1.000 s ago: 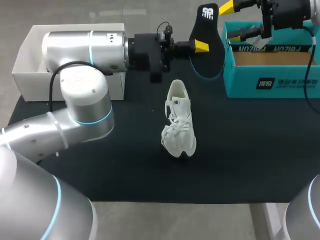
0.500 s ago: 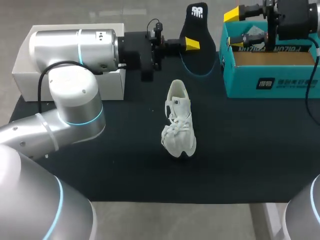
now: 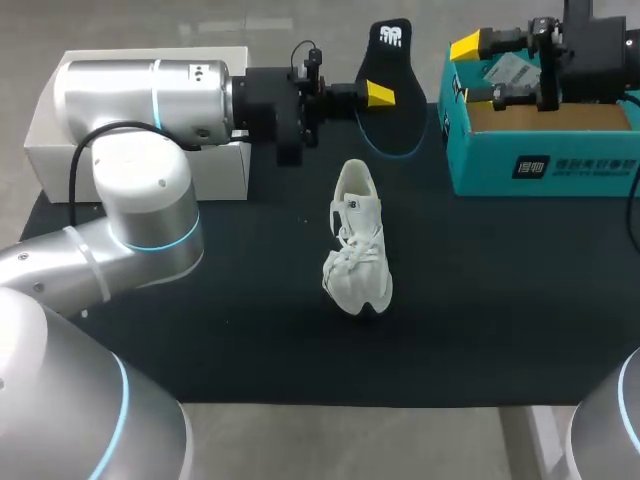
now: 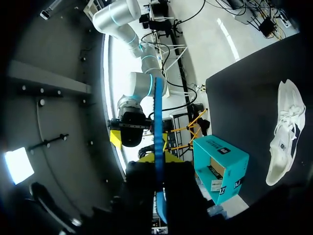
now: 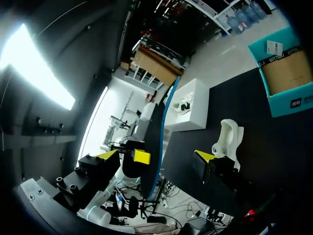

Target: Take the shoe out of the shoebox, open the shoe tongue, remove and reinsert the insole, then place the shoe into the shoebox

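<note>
Two tools worked near the top of the frame. The left tool (image 3: 378, 95), coming in from the left, was clamped shut on the black insole (image 3: 392, 60), its fingers pinching one long edge. In the left wrist view the insole ran edge-on as a thin blue line between those fingers. The right tool (image 3: 460, 70), at the upper right, had its yellow-tipped fingers spread wide with nothing in them. It hung over the left end of the teal shoebox (image 3: 545, 165), just right of the insole and apart from it. From the right wrist view the insole stood ahead of that tool, not touched by it.

The white shoe (image 3: 358, 240) lay at the middle of the frame on the dark-covered desk (image 3: 500, 300), outside the shoebox, heel toward the top. The shoebox sat open at the upper right. A white box (image 3: 50, 130) stood at the upper left, partly behind the left arm.
</note>
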Robot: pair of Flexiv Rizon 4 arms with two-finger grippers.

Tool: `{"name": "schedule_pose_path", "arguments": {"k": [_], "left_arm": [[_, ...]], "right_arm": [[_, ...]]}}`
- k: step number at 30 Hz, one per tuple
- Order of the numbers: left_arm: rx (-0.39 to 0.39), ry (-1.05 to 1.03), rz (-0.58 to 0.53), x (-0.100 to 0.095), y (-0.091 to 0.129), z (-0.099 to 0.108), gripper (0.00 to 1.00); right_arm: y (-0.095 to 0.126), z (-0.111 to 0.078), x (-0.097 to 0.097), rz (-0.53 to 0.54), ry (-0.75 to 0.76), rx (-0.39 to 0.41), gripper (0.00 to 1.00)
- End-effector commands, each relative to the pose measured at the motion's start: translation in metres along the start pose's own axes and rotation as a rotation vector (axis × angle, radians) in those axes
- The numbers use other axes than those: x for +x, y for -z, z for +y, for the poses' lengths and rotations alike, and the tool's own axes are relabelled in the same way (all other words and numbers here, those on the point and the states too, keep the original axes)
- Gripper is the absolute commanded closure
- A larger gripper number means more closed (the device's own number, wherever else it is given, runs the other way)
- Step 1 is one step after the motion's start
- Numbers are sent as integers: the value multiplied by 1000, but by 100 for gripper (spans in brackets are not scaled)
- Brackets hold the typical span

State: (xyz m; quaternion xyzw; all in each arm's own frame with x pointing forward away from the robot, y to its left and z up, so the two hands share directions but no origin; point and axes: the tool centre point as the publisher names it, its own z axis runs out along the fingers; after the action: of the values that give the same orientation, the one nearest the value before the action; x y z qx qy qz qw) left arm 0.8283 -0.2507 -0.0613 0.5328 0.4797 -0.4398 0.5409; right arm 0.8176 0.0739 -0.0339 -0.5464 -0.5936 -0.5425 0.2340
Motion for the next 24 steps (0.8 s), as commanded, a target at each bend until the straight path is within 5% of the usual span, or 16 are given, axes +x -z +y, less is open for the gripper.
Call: {"name": "schedule_pose_path", "arguments": {"k": [1,12,24], "left_arm": [[-2,-2,1,0,-4,1,100],[-32,8,-42,8,-7,-1,100],[74,102,-57,11,14,6,100]], "right_arm": [[2,-4,2,-12,-2,-14,0],[2,-4,2,-12,-2,-14,0],[2,-4,2,-12,-2,-14,0]]}}
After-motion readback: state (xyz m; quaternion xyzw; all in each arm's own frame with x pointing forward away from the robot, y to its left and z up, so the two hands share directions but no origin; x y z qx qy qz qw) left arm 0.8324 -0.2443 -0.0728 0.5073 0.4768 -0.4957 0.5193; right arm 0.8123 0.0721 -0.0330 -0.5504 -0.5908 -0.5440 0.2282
